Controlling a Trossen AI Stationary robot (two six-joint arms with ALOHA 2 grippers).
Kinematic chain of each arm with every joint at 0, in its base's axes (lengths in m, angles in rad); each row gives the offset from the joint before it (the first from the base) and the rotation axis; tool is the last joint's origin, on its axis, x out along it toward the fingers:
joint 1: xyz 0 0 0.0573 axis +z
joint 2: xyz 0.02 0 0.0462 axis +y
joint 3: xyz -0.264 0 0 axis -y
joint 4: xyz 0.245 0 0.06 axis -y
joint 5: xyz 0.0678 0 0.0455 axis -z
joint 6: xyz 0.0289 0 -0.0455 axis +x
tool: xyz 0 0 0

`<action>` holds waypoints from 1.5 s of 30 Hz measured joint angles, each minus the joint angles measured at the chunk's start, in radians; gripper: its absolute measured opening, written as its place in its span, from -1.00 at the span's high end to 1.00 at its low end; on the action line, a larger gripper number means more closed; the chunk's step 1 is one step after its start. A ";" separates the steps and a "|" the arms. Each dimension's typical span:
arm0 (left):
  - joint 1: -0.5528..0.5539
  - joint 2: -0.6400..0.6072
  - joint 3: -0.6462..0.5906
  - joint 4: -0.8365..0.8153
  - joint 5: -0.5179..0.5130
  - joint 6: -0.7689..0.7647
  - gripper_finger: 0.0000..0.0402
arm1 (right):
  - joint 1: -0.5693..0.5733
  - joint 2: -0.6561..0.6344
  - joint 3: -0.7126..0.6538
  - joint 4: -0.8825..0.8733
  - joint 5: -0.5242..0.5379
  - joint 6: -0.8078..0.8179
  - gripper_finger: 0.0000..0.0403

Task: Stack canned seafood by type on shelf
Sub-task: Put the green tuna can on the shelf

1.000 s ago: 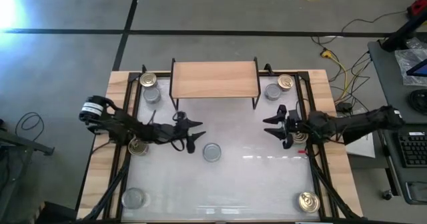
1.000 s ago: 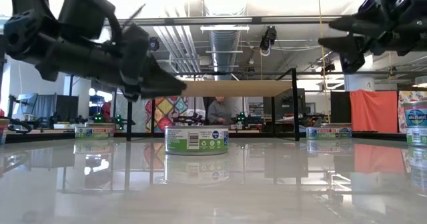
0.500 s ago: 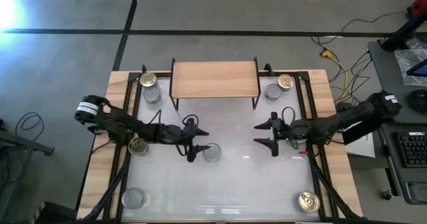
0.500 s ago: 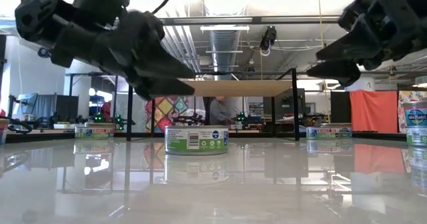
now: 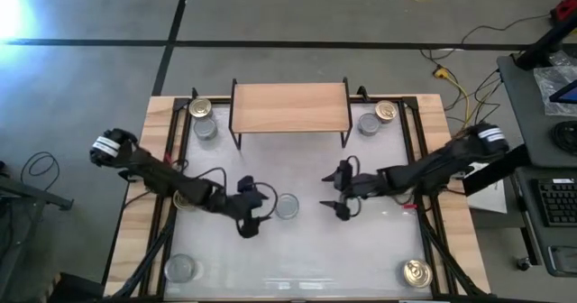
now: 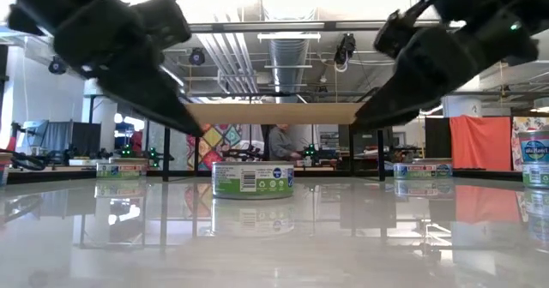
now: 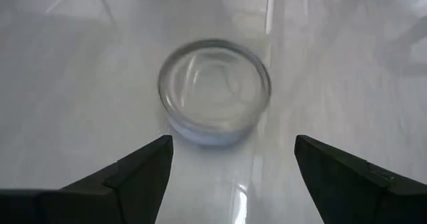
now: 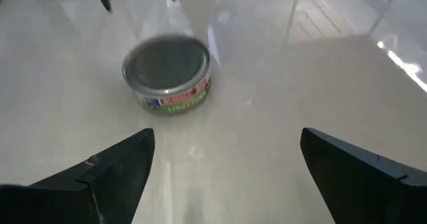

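A short round silver-topped tin with a green-and-white label [image 5: 287, 206] was seen mid-table, in front of the empty light-wood shelf on black wire legs [image 5: 290, 107]; its lettering was too blurred to be read. It was flanked by the left gripper [image 5: 251, 215] and right gripper [image 5: 342, 196], both spread apart, neither touching it. Bare white tabletop [image 5: 361, 249] was left around it.

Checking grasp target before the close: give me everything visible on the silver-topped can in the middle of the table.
The short round metal can with a silver-grey top stands upright on the glossy white table, in front of the light-wood shelf. Its side carries a green and white printed label with a barcode. Nothing touches it: the left gripper and right gripper flank it, fingers open, both clear of it. No dents are visible.
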 joint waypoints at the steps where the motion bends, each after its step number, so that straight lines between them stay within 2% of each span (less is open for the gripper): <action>1: -0.013 0.000 -0.009 0.006 -0.011 -0.025 -0.50 | 0.000 0.033 0.018 -0.003 0.000 0.000 -0.83; 5: -0.036 0.027 -0.052 0.046 -0.060 -0.092 -0.58 | 0.000 0.154 0.092 -0.003 0.000 -0.001 -0.83; 8: -0.035 0.076 -0.077 0.148 -0.078 -0.090 -0.67 | 0.000 0.220 0.141 -0.017 0.000 -0.018 -0.83; 15: -0.032 0.246 -0.062 0.318 -0.132 0.038 -0.82 | 0.000 0.312 0.233 -0.090 0.011 -0.019 -0.83; 19: -0.024 0.323 -0.027 0.347 -0.170 0.061 -0.83 | 0.000 0.365 0.281 -0.086 0.012 -0.019 -0.83; 26: -0.017 0.378 0.007 0.394 -0.191 0.115 -0.84 | 0.001 0.450 0.369 -0.090 0.008 -0.021 -0.83; 34: -0.009 0.379 -0.009 0.431 -0.185 0.138 -0.84 | 0.002 0.459 0.420 -0.128 -0.004 -0.023 -0.83; 42: -0.012 0.379 -0.020 0.429 -0.180 0.085 -0.84 | -0.003 0.345 0.477 -0.476 -0.019 -0.020 -0.83; 45: -0.012 0.379 -0.021 0.427 -0.181 0.086 -0.84 | -0.005 0.316 0.477 -0.487 0.030 -0.046 -0.83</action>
